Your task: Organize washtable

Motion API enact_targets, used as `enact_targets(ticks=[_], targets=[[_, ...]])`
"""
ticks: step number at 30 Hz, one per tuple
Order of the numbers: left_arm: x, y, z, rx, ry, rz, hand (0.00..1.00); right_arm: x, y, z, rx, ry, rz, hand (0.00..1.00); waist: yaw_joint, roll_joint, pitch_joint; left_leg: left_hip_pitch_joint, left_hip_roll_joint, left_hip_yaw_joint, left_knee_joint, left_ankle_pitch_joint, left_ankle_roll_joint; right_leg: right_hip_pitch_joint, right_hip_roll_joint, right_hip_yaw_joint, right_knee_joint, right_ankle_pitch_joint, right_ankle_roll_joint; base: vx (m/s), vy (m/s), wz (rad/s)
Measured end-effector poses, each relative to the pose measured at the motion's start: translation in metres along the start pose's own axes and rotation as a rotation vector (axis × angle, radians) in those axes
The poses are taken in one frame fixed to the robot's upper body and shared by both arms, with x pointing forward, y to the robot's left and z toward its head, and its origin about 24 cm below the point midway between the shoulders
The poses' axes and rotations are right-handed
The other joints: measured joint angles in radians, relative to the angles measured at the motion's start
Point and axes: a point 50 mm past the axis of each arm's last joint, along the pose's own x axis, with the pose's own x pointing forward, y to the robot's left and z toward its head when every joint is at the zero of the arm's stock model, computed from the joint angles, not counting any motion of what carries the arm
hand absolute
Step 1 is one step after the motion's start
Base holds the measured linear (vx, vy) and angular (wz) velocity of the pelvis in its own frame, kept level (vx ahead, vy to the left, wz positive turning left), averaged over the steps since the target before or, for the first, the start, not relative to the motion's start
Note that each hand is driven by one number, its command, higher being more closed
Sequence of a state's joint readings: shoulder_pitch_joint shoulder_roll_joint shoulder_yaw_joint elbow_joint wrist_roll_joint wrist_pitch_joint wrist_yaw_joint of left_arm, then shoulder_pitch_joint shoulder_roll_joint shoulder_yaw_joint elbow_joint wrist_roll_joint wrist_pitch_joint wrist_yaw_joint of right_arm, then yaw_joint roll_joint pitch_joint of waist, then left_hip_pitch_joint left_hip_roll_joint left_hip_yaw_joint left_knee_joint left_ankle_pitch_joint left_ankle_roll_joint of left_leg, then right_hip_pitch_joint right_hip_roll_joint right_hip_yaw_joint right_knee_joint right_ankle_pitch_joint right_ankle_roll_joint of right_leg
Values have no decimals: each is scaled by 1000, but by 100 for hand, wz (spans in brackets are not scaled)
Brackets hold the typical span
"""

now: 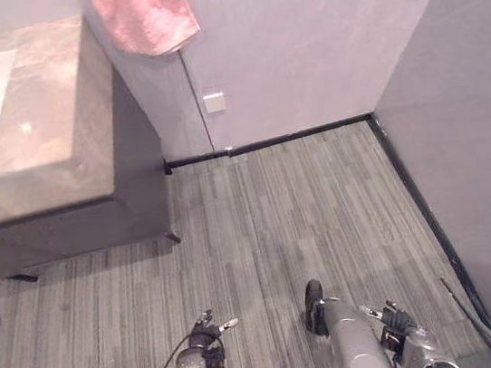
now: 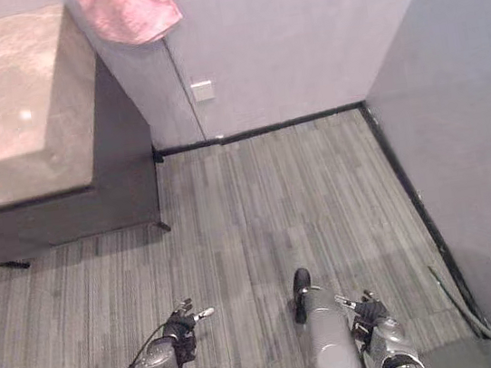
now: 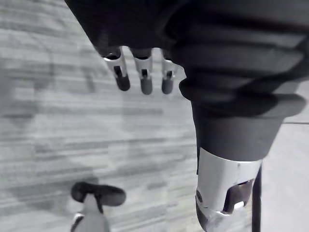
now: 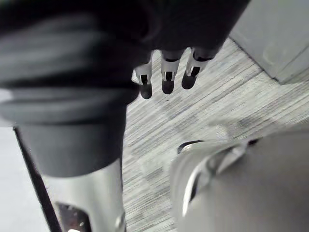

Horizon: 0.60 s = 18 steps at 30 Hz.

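While left hand (image 1: 205, 339) and right hand (image 1: 395, 320) hang over floor (image 1: 277, 216), fingers (image 3: 145, 79) slack, grasping nothing, counter (image 1: 46, 130) sits well apart, forward-left of fingers; left hand nearer.

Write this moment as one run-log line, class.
left hand: open, empty, low | right hand: open, empty, low | washtable: ahead-left, untouched | pink towel: hanging on wall

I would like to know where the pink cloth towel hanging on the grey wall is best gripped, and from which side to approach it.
Probably pinch the pink cloth towel at its lower right corner, which hangs free to the right of the brown stone counter. Come from the open floor side, reaching up from below. The folds hang loose there, and nothing stands before that corner.
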State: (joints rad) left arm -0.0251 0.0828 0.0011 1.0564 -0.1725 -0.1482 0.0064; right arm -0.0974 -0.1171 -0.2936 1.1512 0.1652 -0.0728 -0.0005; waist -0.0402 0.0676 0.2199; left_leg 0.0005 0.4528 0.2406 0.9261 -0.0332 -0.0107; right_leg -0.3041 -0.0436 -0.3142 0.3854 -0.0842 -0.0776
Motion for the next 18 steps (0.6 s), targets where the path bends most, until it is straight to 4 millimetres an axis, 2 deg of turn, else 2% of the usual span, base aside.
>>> enact_targets(ticks=[1,2,4,5,6,7,8,9,10,11,12,13,14,15,16,17,18], targets=[[0,0,0,-2,0,0,0,0,1,1,-8,-1,3,0,5,0,1,-15,8,0,55,-7,0,19,7,5,-6,-6,-6,321,-210,-66],[-1,0,-2,-21,1,2,0,2,7,5,-43,-6,22,0,30,-7,5,-82,12,15,235,-51,0,143,38,31,-64,-21,-18,153,-74,-53],[0,2,4,-25,-25,8,0,4,11,15,-59,-21,29,0,44,-34,18,-133,-20,81,255,-94,-6,266,34,53,-147,-21,-19,36,-38,-42],[0,2,12,-37,-67,9,0,7,16,26,-67,-50,36,0,54,-42,19,-188,-55,132,192,-119,-26,333,26,66,-203,-21,-19,-146,-6,-37],[0,1,17,-53,-90,7,0,9,18,43,-82,-89,37,0,57,-43,22,-248,-70,182,91,-134,-35,375,26,86,-247,-22,-16,-163,3,-43],[0,2,19,-57,-100,10,0,10,22,50,-83,-108,45,0,63,-37,22,-273,-75,208,27,-139,-37,392,23,96,-262,-29,-4,113,-6,-70],[0,5,16,-88,-90,32,0,11,30,65,-82,-150,63,0,78,-36,29,-305,-94,256,-164,-138,-37,433,11,125,-278,-56,39,319,5,-65],[0,6,14,-94,-84,39,0,11,33,70,-83,-167,69,0,80,-37,30,-310,-112,258,-248,-136,-39,453,2,133,-279,-70,58,524,29,-64],[-1,7,12,-103,-78,46,0,10,35,73,-88,-184,75,0,80,-35,32,-312,-148,241,-383,-118,-55,490,-13,138,-281,-88,82,518,96,-38],[-3,7,6,-107,-63,52,0,9,32,72,-93,-199,70,0,79,-26,27,-300,-199,192,-586,-57,-70,533,-24,139,-285,-108,116,624,177,-45],[-5,9,0,-108,-47,60,0,7,28,69,-100,-207,64,0,80,-4,13,-291,-226,148,-741,19,-71,566,-26,143,-288,-134,155,586,217,-45],[-6,10,-3,-109,-38,66,0,7,26,66,-105,-206,61,0,80,12,3,-296,-229,135,-772,36,-62,580,-22,150,-286,-150,174,637,274,-63],[-7,14,-7,-110,-26,81,0,6,24,58,-116,-190,59,0,87,14,-15,-298,-249,99,-747,182,-10,599,-42,175,-266,-187,208,572,251,-39],[-7,15,-9,-111,-14,86,0,6,27,50,-115,-170,67,0,82,-21,-21,-304,-282,100,-726,160,15,602,-78,177,-249,-192,215,620,329,-4],[-4,16,-2,-109,-28,88,0,4,23,36,-125,-134,66,0,69,-57,-38,-302,-334,104,-713,135,43,559,-132,187,-163,-175,237,542,348,48],[-2,10,3,-103,-41,68,0,2,18,22,-126,-99,57,0,69,-71,-42,-287,-366,105,-691,99,62,517,-160,203,-34,-133,243,519,338,53],[-2,9,4,-100,-44,64,0,1,16,15,-118,-79,51,0,66,-76,-42,-267,-379,103,-686,76,62,498,-173,208,42,-94,246,545,292,47]])
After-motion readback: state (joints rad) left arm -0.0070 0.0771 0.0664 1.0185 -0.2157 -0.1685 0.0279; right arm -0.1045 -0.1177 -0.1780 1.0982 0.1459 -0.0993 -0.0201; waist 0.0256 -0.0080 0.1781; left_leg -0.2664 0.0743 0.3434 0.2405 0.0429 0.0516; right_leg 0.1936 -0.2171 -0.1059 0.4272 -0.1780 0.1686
